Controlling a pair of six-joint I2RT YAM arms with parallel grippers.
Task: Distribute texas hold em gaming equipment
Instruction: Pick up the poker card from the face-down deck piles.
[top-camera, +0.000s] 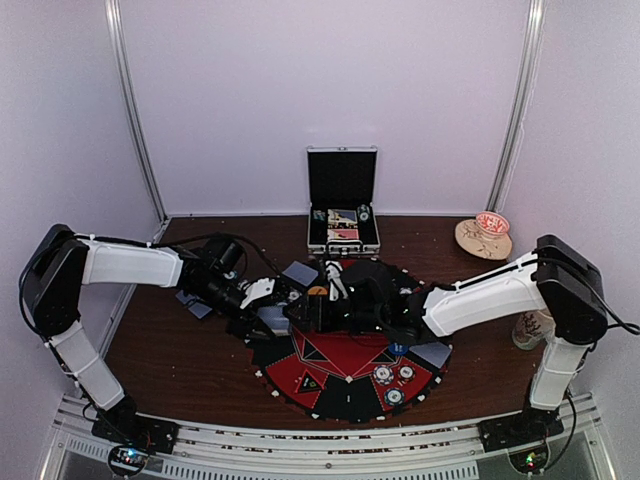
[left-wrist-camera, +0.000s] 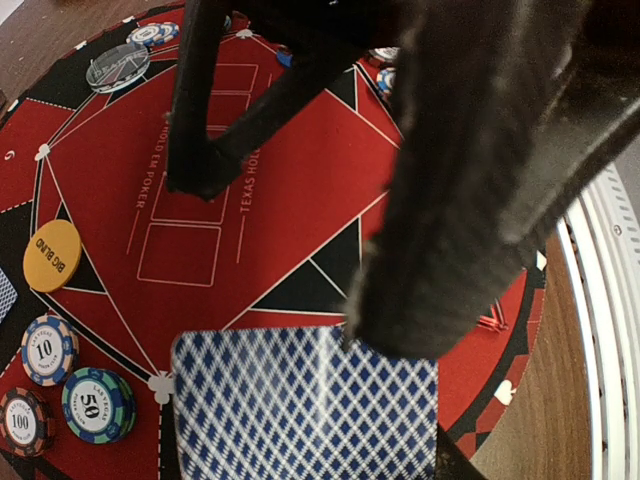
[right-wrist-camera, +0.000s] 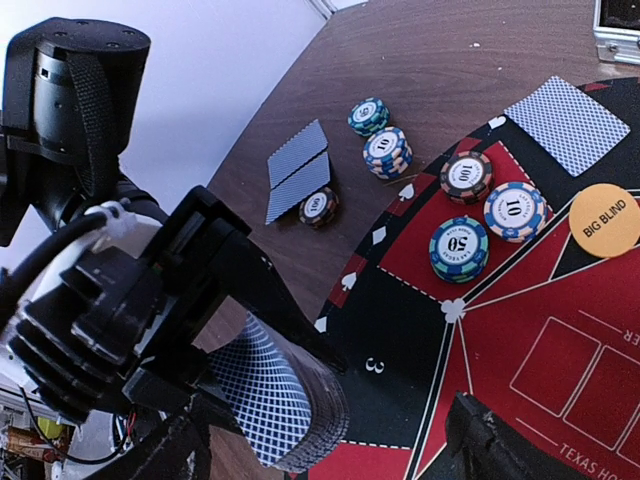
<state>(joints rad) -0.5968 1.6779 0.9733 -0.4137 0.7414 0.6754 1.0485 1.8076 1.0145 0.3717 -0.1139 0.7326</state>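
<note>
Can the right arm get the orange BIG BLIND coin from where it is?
Probably yes. The right gripper is open and close by, and the orange disc lies flat with nothing on top. The left gripper, holding the deck, sits on the other side.

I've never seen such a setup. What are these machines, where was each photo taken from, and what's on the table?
Two robot arms sit at a table, each ending in a two-finger gripper. The wide picture comes from a camera above and behind them; the other two come from cameras on their wrists. On the table: a red-and-black poker mat, chips, face-down cards and an orange Big Blind disc. The left gripper holds a deck of cards; the right gripper is open.
</note>
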